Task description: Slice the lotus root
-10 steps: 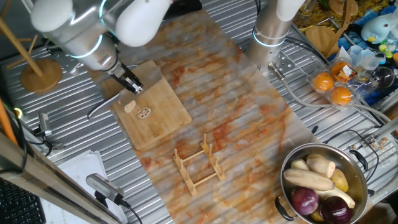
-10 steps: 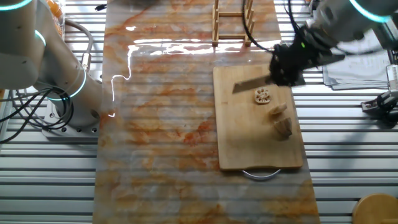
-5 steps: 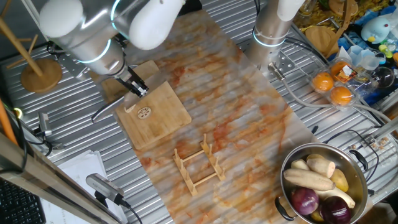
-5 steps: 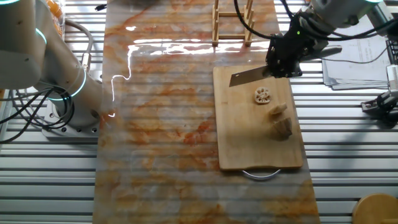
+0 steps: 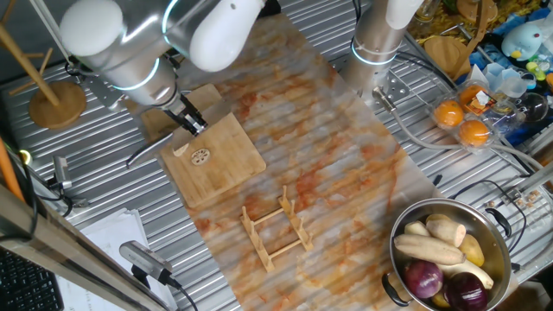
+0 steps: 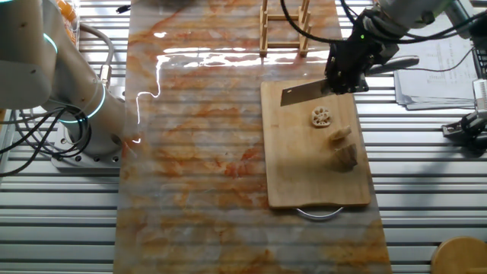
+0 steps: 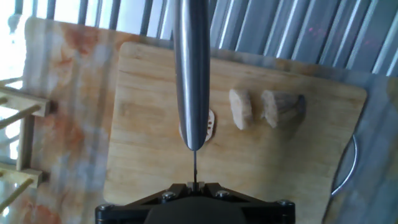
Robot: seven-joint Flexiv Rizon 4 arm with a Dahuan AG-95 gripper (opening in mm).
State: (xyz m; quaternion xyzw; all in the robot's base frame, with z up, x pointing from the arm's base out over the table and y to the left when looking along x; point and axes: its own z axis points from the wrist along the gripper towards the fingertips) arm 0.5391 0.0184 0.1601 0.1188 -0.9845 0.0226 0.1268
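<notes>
Metal slats and a marbled orange mat cover my surface (image 5: 346,164), with a wooden board (image 5: 216,160) near one corner. From this side my claw (image 5: 190,121) hangs over the far edge of the board, and a holey slice (image 5: 200,156) lies just beside it, toward the board's middle.

From the other side I see more. My claw (image 6: 346,76) is closed on a knife (image 6: 303,93), and the blade sticks out on edge above the board's top end. The slice (image 6: 322,116) sits just under the blade. Next comes a small cut piece (image 6: 340,135), then the lotus root (image 6: 346,156) chunk, all in a row going away from my claw down the board.

My hand camera looks straight along the knife (image 7: 191,74). The slice (image 7: 210,124) peeks out from under the handle. The cut piece (image 7: 240,108) and the lotus root (image 7: 283,107) lie off to one side of it. I think I must slide sideways along that row to reach the chunk, keeping the blade across it.
</notes>
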